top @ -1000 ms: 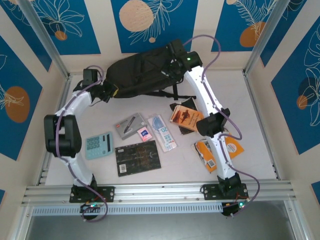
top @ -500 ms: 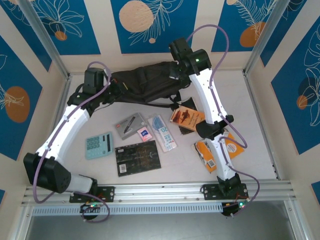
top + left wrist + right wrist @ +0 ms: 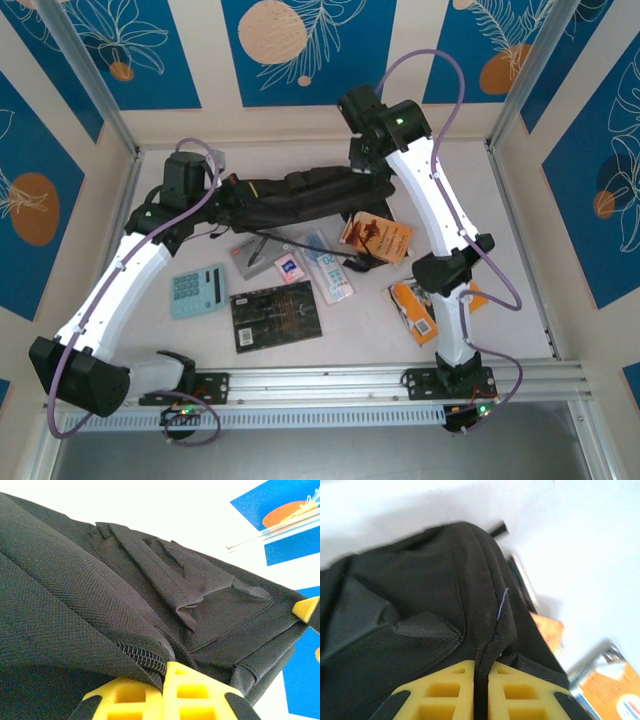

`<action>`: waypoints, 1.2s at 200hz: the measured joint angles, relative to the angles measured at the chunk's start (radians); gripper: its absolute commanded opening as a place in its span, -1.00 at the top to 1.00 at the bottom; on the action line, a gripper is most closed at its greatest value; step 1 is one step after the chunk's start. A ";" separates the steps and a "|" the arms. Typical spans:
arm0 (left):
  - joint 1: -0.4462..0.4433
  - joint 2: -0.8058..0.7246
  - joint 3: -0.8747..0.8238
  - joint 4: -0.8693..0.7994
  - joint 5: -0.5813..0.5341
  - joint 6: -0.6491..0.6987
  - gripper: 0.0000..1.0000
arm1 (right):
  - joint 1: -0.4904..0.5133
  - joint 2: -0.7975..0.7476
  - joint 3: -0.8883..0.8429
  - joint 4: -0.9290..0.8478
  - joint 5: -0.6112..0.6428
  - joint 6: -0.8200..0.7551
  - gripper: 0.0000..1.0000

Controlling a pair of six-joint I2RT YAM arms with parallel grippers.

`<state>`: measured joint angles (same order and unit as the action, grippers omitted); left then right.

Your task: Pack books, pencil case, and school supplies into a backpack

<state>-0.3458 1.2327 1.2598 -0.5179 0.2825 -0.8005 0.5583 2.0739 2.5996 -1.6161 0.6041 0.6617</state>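
My left fingers [image 3: 163, 676] are pressed together on the backpack [image 3: 300, 193], pinching its black cloth right where a zip [image 3: 142, 657] ends. My right fingers [image 3: 481, 674] are clamped on a raised fold of the same bag, and the fold stands in the thin slot between the yellow pads. From above, the backpack is drawn out long and narrow between my two wrists over the far half of the bench [image 3: 505, 240], with one end in each grip. Thin black straps trail from it toward me. Just on my side of it lie the grey pouch [image 3: 258, 252], with a strap crossing it, the pink item [image 3: 288, 267] and the blue-printed packet [image 3: 328, 264]. The teal piece [image 3: 198, 290] sits further left. The black book [image 3: 275, 318] lies nearest me. The orange-and-black book [image 3: 376, 236] is below the bag's right end. The orange-and-white book [image 3: 418, 305] is partly hidden under my right arm.
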 measured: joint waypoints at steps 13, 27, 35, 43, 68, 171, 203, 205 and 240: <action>-0.010 -0.002 -0.011 0.001 0.005 0.013 1.00 | 0.000 -0.056 -0.140 0.001 0.004 0.019 0.74; -0.024 -0.007 -0.026 0.003 0.009 0.026 1.00 | 0.008 -0.124 -0.294 0.016 0.005 0.039 0.72; -0.035 -0.014 -0.037 0.002 0.013 0.031 1.00 | 0.014 -0.173 -0.392 0.027 -0.003 0.052 0.71; -0.051 -0.023 -0.050 0.000 0.014 0.038 1.00 | 0.018 -0.230 -0.501 0.057 -0.014 0.065 0.67; -0.102 -0.064 -0.106 -0.004 0.014 0.053 1.00 | 0.008 -0.442 -0.862 0.198 -0.111 0.100 0.38; -0.192 -0.210 -0.484 -0.058 0.006 0.025 0.91 | -0.166 -0.879 -1.620 0.743 -0.523 0.127 -0.47; -0.237 -0.211 -0.499 -0.058 0.046 0.026 0.52 | -0.156 -0.986 -1.561 0.738 -0.551 0.084 -0.60; -0.240 -0.211 -0.501 -0.056 0.051 0.030 0.48 | -0.153 -0.989 -1.557 0.739 -0.553 0.086 -0.59; -0.277 -0.231 -0.524 -0.033 0.149 0.024 -0.33 | -0.079 -1.018 -1.561 0.739 -0.559 0.197 -0.53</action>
<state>-0.6224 1.0016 0.7357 -0.5507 0.4313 -0.7765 0.4797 1.0561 1.0389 -0.8768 0.0448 0.8585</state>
